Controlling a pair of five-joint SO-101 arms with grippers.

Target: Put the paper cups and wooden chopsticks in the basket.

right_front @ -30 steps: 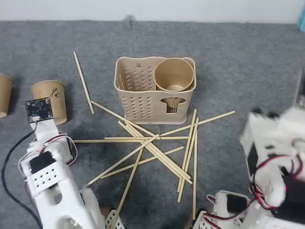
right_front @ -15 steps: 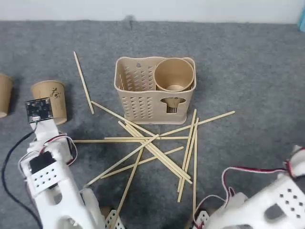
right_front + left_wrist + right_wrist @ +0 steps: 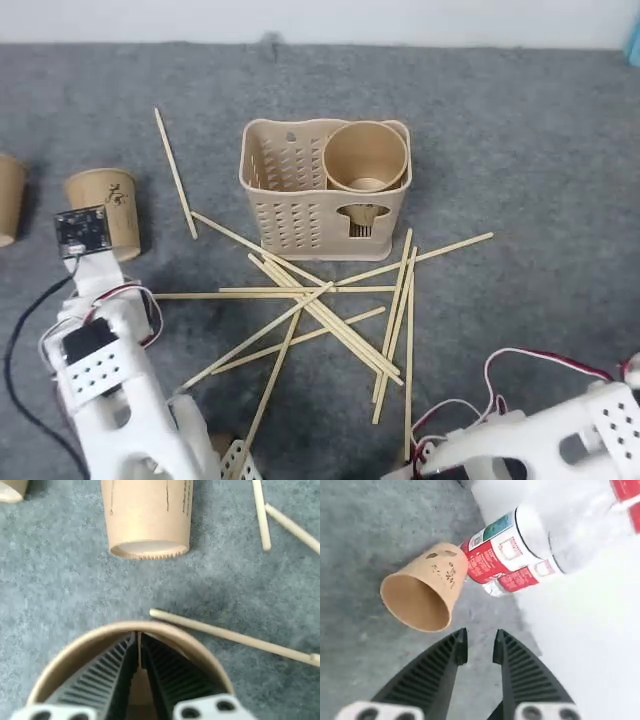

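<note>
The right arm (image 3: 560, 440) has swung lower and outward. The left hand (image 3: 139, 647) pinches the wall of a paper cup (image 3: 90, 647). The right hand (image 3: 479, 647), narrowly parted and empty, faces a tipped cup (image 3: 422, 597). Cups look light and crushable, so grip the rim gently. There are five cups, one in the basket (image 3: 300, 215). About a dozen stiff, thin chopsticks (image 3: 330, 315) lie crossed on the tabletop (image 3: 520, 150).

The high camera looks steeply down over the counter (image 3: 520, 150), with the basket (image 3: 325, 190) mid-frame. The left wrist camera peers along its jaws, close above the counter, at the paper cup (image 3: 147, 517) left of the basket, which the high view shares. The right wrist camera looks low past its jaws at another cup (image 3: 422, 597) against bottles (image 3: 520, 545).
</note>
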